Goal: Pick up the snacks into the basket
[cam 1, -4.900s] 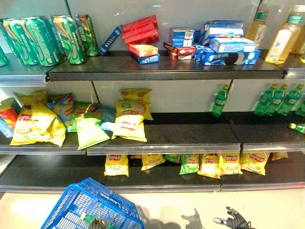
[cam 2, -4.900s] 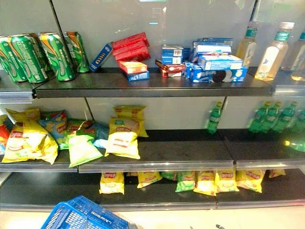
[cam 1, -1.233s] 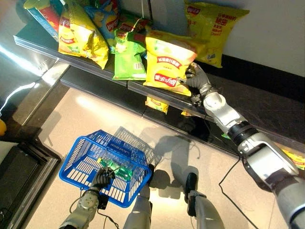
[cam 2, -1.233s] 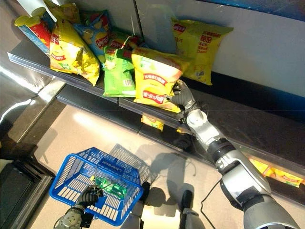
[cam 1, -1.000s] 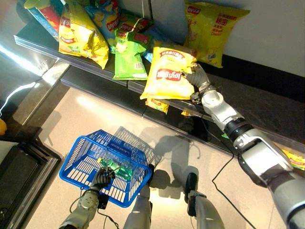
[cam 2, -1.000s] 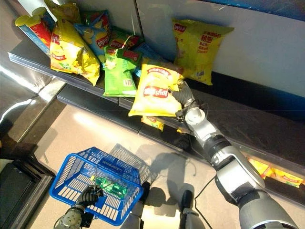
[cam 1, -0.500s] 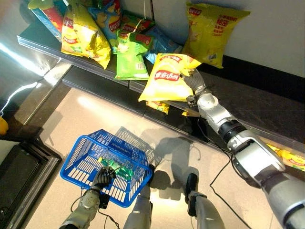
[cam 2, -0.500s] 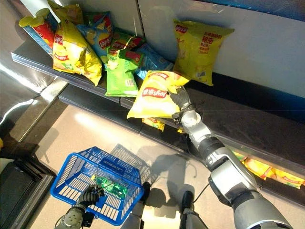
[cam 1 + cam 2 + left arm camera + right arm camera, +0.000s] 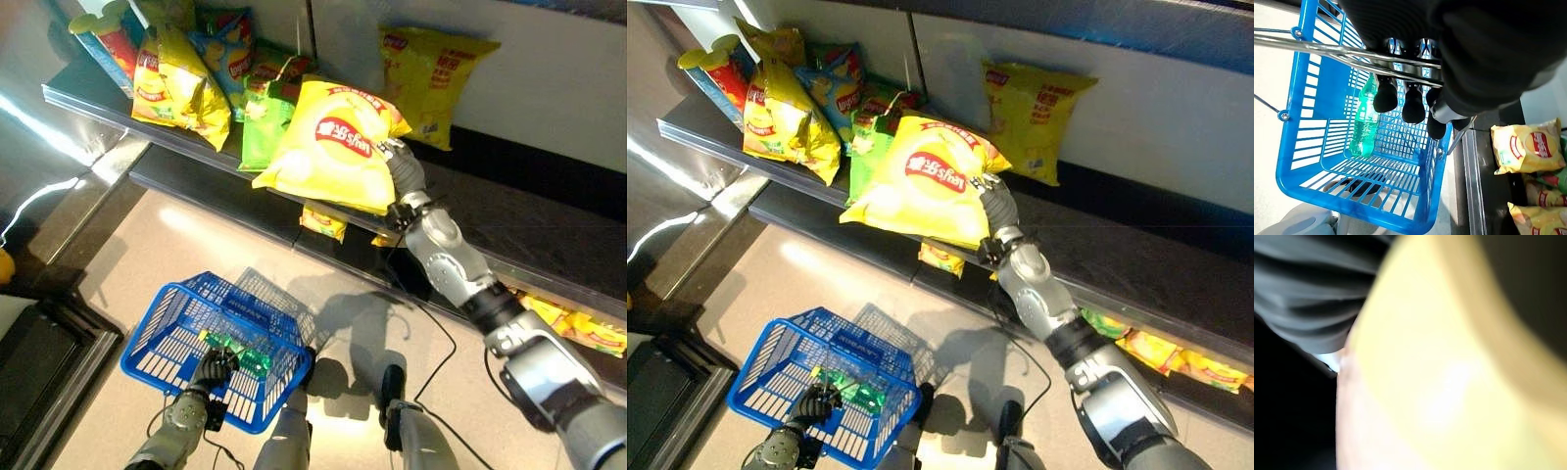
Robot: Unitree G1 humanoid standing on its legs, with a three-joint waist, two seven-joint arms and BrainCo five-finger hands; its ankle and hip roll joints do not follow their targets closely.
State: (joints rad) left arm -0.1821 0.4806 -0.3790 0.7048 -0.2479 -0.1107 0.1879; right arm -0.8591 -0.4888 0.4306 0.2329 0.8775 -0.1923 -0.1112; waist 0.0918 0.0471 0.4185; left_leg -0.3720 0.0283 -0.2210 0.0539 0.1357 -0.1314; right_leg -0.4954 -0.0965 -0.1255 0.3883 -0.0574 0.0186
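My right hand [image 9: 400, 174] is shut on the edge of a large yellow chip bag [image 9: 328, 147], held up off the middle shelf [image 9: 196, 155] and tilted toward me. The same bag [image 9: 1449, 382] presses against the right wrist view. Low at the left, my left hand [image 9: 210, 369] is shut on the wire handle [image 9: 1342, 51] of the blue basket [image 9: 167, 333]. A green bottle [image 9: 1364, 120] lies inside the basket. More chip bags, yellow [image 9: 176, 83] and green [image 9: 257, 132], lie on the shelf to the left, and another yellow bag [image 9: 431, 78] leans on the back wall.
A red-and-blue snack tube [image 9: 106, 39] stands at the shelf's far left end. Small yellow bags [image 9: 323, 221] and others [image 9: 578, 328] lie on the lower shelf. Beige floor [image 9: 147, 255] spreads between the shelf front and the basket. A dark mat [image 9: 39, 362] lies at lower left.
My right hand has lifted the yellow bag higher and swung it toward the camera, so it looks larger. The whole view has shifted slightly. The left hand and basket stay put.
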